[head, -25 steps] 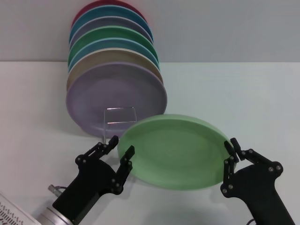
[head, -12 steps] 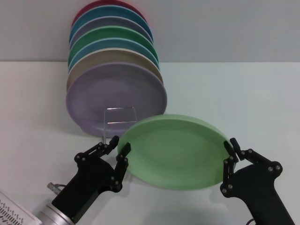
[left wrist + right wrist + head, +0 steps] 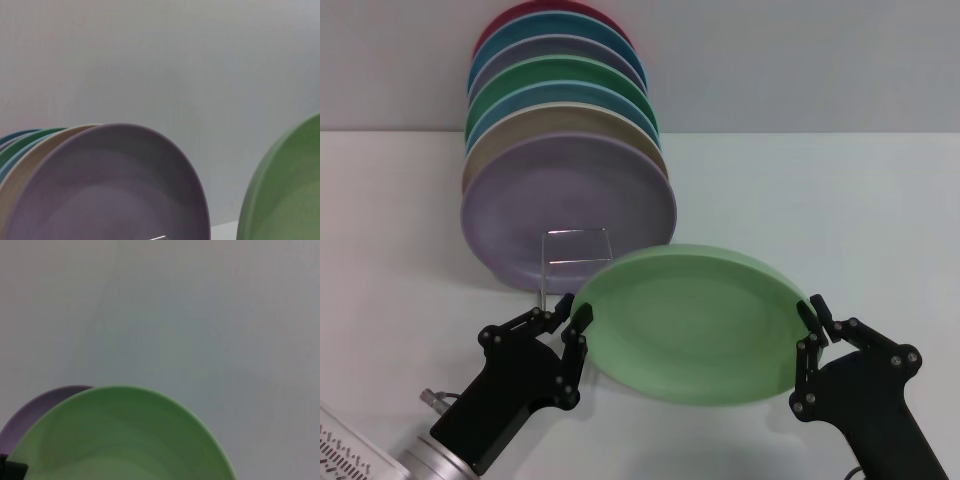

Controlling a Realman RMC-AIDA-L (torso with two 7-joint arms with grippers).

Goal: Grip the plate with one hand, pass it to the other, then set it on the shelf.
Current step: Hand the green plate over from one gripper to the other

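Plate (image 3: 688, 322): light green, held above the table (image 3: 820, 200), tilted, between the two grippers; also at the edge of the left wrist view (image 3: 290, 195) and filling the low part of the right wrist view (image 3: 120, 440).
Right gripper (image 3: 810, 335): fingers clamped on the plate's right rim, one in front of it and one behind.
Left gripper (image 3: 565, 325): at the plate's left rim, fingers apart, the rim lying between them; whether they touch it cannot be told.
Shelf (image 3: 575, 262): thin wire rack just beyond the left gripper, behind the plate's left edge, standing on the table.
Lavender plate (image 3: 565, 210): upright in the shelf, front of a row of coloured plates, beyond the left gripper.
Row behind it: beige, blue, dark green, grey-purple, teal and red rims, each leaning on the next.
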